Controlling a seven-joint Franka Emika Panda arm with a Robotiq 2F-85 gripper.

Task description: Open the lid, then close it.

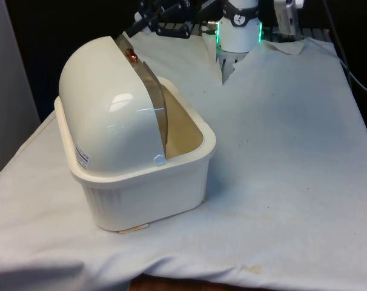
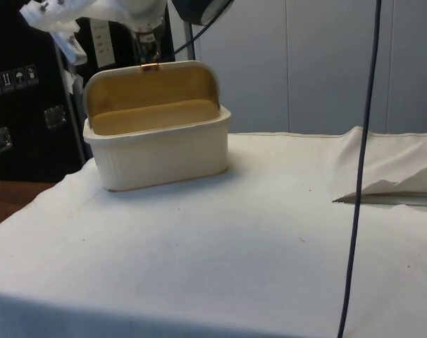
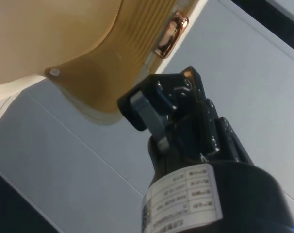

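One bread box [image 1: 135, 151] sits just below the gripper [image 3: 152, 114], its lid [image 1: 105, 103] rolled back and open, the copper handle [image 3: 169, 34] just beside the fingertips. Whether the fingers are parted, I cannot tell. Closing should mean drawing the handle gently along its arc. White cloth [image 1: 280, 151] beyond lies wrinkled and roomy.

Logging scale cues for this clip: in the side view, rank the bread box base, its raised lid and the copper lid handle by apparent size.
1. Bread box base, largest.
2. Raised lid, somewhat smaller in visible area.
3. Copper lid handle, by far the smallest.
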